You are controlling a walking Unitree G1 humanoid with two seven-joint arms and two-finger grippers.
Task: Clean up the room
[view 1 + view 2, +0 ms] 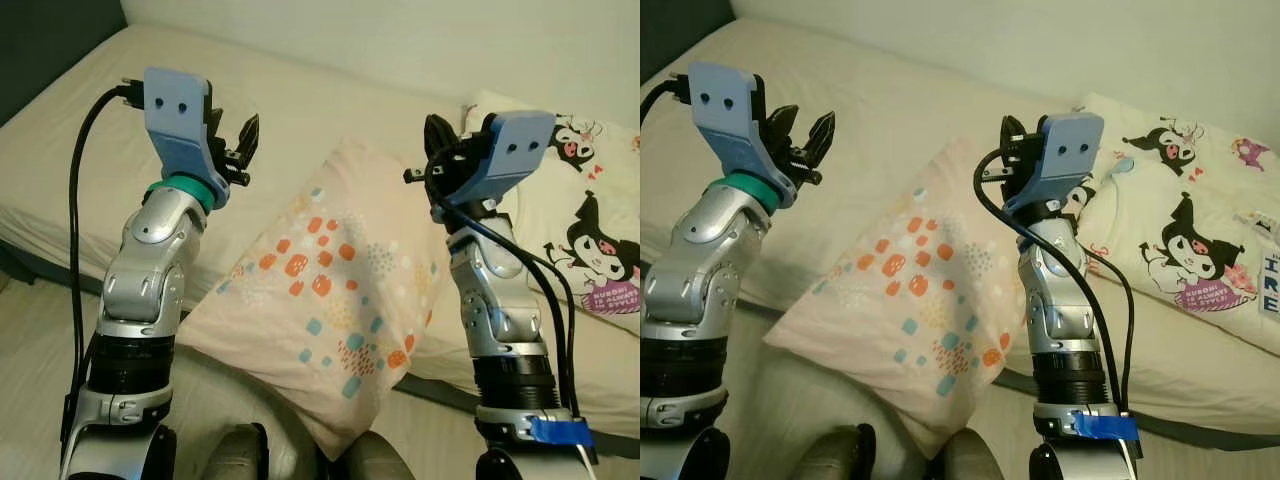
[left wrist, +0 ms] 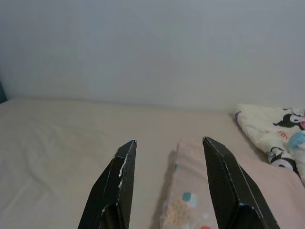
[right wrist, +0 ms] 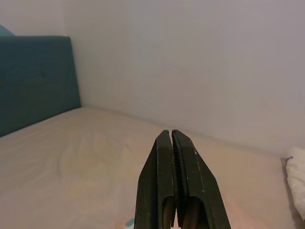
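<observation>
A pale pink pillow [image 1: 330, 300] printed with orange and teal squares leans over the front edge of the bed [image 1: 300, 110], its lower corner hanging toward the floor between my two arms. My left gripper [image 1: 236, 135] is raised above the mattress to the left of the pillow, open and empty; in the left wrist view its fingers [image 2: 125, 167] point at the pillow's upper edge [image 2: 190, 200]. My right gripper [image 1: 433, 135] is raised just past the pillow's upper right corner, shut with nothing between its fingers [image 3: 170, 157].
A white cartoon-print pillow [image 1: 590, 230] lies on the bed to the right, behind my right arm. A dark teal headboard [image 3: 33, 81] stands at the bed's left end, a plain wall [image 1: 400, 30] behind. My feet [image 1: 240, 450] stand under the hanging pillow corner.
</observation>
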